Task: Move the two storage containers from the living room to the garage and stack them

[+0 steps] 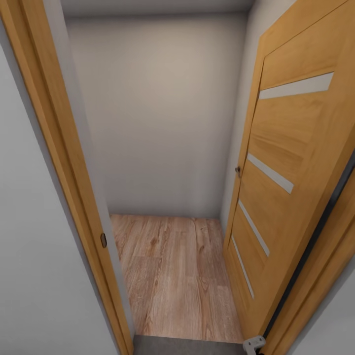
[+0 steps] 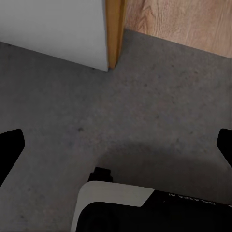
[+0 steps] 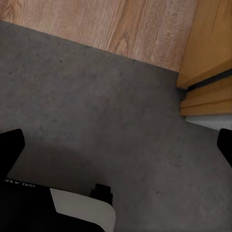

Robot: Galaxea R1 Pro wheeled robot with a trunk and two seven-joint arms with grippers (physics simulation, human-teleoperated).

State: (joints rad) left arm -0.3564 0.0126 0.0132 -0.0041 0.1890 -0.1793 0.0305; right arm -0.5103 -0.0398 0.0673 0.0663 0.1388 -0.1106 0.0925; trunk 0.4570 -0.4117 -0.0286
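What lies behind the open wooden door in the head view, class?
The open wooden door swings against the right side wall. Beside it, wood-plank flooring and a bare back wall show. Whatever sits directly behind the door panel is covered.

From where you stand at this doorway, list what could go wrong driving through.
1. The open door leans into the passage on the right; the base or right arm may clip it.
2. The frame hugs the left side, leaving little margin.
3. The wall ahead is close, so turning room looks tight.
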